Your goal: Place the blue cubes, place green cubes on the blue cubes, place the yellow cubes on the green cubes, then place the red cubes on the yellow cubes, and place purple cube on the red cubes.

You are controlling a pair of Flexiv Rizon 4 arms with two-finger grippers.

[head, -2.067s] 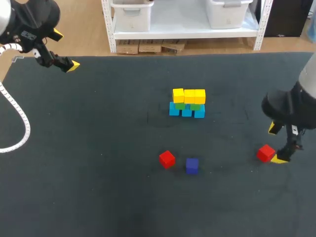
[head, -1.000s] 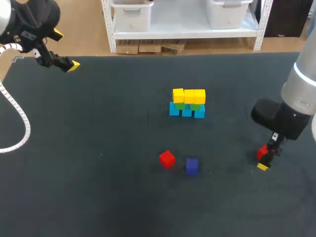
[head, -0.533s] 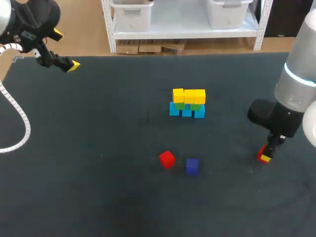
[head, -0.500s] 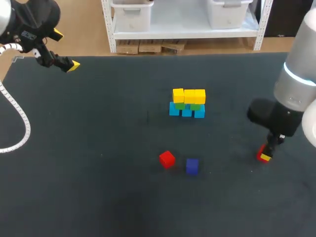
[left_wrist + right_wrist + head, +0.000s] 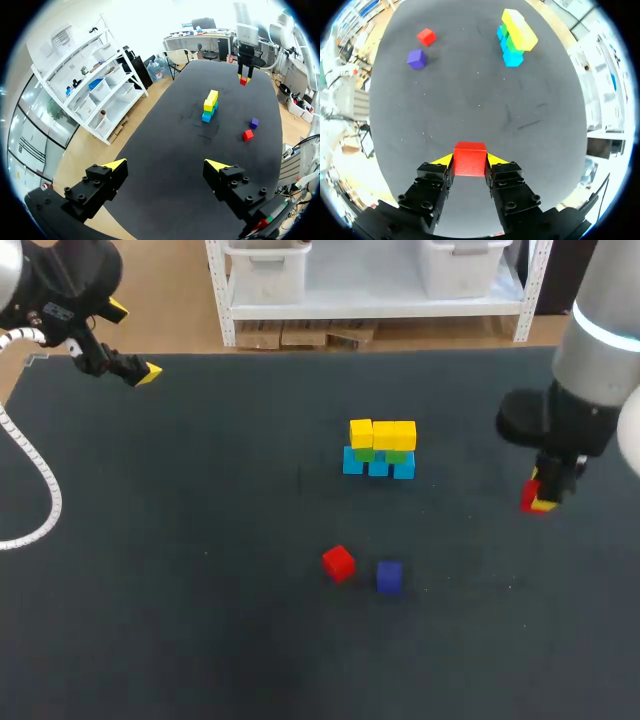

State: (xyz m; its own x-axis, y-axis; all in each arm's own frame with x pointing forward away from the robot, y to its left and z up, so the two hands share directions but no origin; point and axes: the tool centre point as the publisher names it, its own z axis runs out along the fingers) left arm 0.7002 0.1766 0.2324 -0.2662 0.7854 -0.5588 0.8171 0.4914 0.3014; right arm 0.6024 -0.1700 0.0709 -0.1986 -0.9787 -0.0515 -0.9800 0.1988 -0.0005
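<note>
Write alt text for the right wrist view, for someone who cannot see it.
The right jaws grip a red cube above the dark table. Ahead stands a stack of blue, green and yellow cubes; a loose red cube and a purple cube lie apart from it.

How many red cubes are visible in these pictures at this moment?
2. One red cube is gripped in the right pincer. The other red cube lies on the table, beside the purple cube. None appears to be hidden.

bright, even overhead light; faint soft shadows on table; left wrist view bg washed out.
</note>
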